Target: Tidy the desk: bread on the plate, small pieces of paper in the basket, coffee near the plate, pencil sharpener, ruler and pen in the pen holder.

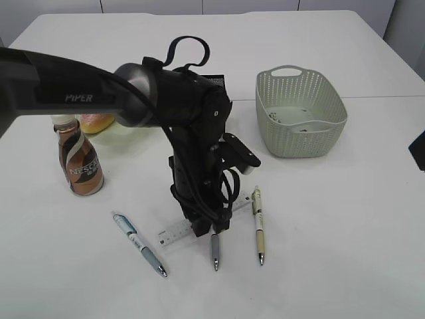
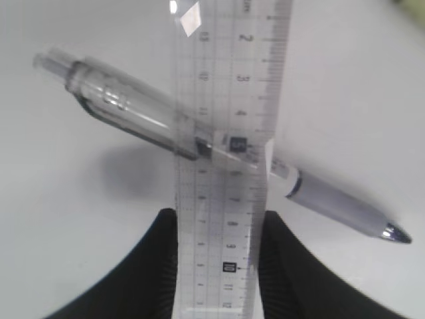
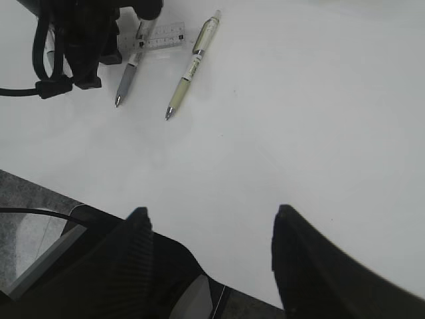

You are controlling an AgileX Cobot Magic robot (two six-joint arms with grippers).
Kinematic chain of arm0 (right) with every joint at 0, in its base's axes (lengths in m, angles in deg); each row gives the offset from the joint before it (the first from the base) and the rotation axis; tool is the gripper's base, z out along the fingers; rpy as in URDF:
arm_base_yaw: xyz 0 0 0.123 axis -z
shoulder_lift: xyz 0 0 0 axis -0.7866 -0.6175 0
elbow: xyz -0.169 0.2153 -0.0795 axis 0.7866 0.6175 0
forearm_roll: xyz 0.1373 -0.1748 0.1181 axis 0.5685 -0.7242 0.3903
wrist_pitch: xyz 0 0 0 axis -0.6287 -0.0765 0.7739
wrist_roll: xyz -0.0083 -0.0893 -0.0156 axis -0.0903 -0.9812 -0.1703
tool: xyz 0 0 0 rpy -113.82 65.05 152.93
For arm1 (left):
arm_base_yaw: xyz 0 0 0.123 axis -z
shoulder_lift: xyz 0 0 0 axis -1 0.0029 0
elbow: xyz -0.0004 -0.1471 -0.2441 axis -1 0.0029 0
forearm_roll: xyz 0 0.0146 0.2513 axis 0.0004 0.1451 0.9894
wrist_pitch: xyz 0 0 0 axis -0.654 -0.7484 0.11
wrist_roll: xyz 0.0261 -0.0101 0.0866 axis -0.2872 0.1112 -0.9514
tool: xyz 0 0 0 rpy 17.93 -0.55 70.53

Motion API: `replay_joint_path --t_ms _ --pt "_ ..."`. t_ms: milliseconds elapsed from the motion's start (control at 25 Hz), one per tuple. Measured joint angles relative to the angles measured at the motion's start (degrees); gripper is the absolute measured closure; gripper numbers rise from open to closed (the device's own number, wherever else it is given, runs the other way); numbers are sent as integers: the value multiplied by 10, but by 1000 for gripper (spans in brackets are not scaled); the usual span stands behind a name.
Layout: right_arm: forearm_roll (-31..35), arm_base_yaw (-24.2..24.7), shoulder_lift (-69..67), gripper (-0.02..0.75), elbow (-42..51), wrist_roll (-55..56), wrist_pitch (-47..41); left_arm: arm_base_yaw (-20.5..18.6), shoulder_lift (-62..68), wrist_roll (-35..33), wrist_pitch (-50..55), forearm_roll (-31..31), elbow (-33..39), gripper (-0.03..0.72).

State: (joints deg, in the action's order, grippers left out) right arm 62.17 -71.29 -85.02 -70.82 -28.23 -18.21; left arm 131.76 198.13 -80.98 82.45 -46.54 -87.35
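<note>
Seemingly, fingers (image 2: 154, 256) pinch ruler (image 2: 229, 133) (left) — edgewise.

a white table (image 1: 345, 219) carries it all: a mint green basket (image 1: 300, 113) stands at the back right, a brown coffee bottle (image 1: 80, 159) upright at the left, with bread (image 1: 96, 121) on a pale plate (image 1: 126, 133) just behind it. along the front lie a blue pen (image 1: 139, 243) at a slant, a clear ruler (image 1: 178, 234) beside it, a grey pen (image 1: 215, 251) under the ruler, and a cream pen (image 1: 258, 226) further right. a black object (image 1: 218, 80) sits at the back, mostly hidden.
</note>
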Motion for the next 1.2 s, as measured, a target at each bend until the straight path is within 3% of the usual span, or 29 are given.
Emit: replay_joint_path --t_ms 440,760,1200 --pt "0 0 0 290 0 0 0 0 0 65 88 -1 -90 456" --pt "0 0 0 290 0 0 0 -2 -35 94 96 -28 -94 456" --pt "0 0 0 290 0 0 0 -37 -202 96 101 -52 -94 456"
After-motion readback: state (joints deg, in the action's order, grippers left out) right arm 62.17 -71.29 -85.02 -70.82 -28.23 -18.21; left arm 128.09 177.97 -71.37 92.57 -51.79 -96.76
